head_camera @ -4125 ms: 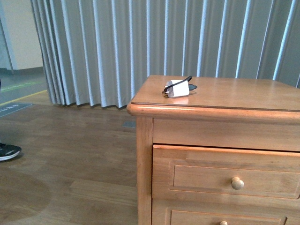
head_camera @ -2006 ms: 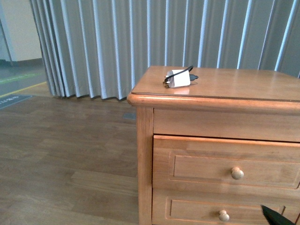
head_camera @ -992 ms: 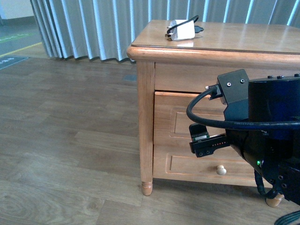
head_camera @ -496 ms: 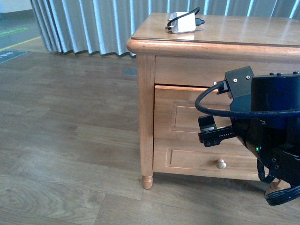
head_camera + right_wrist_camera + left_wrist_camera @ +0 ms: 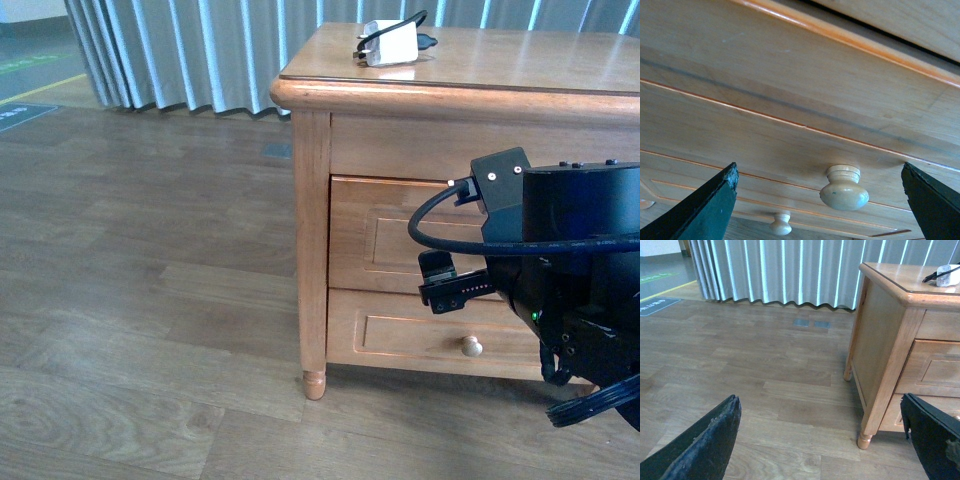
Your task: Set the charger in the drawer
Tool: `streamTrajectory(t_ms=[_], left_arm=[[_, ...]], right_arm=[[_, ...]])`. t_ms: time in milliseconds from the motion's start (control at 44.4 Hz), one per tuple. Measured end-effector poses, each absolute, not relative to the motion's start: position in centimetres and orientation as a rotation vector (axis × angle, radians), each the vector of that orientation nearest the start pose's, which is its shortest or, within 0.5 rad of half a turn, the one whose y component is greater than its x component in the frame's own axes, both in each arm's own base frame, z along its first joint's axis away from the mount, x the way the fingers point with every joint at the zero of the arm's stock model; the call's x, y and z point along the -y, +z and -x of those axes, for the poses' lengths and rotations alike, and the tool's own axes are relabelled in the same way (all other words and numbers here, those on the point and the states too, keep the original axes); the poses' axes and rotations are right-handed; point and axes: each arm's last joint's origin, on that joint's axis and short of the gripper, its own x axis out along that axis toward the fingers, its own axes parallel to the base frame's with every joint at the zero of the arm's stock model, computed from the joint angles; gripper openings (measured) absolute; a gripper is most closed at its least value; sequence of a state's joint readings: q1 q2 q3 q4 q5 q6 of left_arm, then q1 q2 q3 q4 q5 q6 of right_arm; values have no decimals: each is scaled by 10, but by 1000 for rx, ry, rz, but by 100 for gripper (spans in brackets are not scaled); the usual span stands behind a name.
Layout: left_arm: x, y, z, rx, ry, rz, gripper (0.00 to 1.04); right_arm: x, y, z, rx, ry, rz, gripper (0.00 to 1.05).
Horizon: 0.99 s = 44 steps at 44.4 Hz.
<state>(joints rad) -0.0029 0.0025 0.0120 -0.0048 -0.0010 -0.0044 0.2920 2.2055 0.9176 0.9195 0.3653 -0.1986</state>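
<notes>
Jaws of the right arm (image 5: 570, 270), spread wide and empty, should centre on the knob (image 5: 842, 188) of the drawer (image 5: 765, 150), clench firmly, then pull straight toward the near side.

Right arm (image 5: 570, 260) up in the front view, black and bulky, wrist bent. right gripper (image 5: 818, 169) with fingers spread wide, nothing between them. left gripper (image 5: 820, 399) also spread wide, empty, tilted slightly down.

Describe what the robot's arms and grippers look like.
The right arm is bulky, rounded and black, with a thick black cable looping from a boxy block and a green light. The left gripper and right gripper have dark, tapered wedge fingers with scuffed edges.
</notes>
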Motion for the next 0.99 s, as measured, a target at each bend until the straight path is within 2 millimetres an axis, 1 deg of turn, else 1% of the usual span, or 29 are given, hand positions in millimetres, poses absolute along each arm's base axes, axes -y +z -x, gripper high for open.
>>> streamTrajectory(t_ms=[473,518,721,766,789,834,857,902,924,992], left_arm=[[0,167,-97,5,-2,4,99],[0,167,-97,5,-2,4,99],[0,167,-97,5,-2,4,99],[0,167,-97,5,-2,4,99],[0,167,-97,5,-2,4,99],[0,167,-97,5,-2,4,99],[0,167,-97,5,-2,4,99],[0,167,-97,5,-2,4,99],[0,167,-97,5,-2,4,99],[0,167,-97,5,-2,4,99]], right_arm=[[-99,57,-380,-366,-52,336,96],[-99,57,-380,-366,-54,335,95],[-97,57,-381,-366,-62,336,69],[-96,57,-381,-366,-63,336,62],[-96,57,-381,-366,-63,336,61],[-96,57,-381,-366,-63,337,54],[-96,57,-381,-366,-62,337,52],[-96,57,-381,-365,-61,339,45],[-96,57,-381,-365,-61,339,43],[-96,57,-381,-365,-65,343,32]])
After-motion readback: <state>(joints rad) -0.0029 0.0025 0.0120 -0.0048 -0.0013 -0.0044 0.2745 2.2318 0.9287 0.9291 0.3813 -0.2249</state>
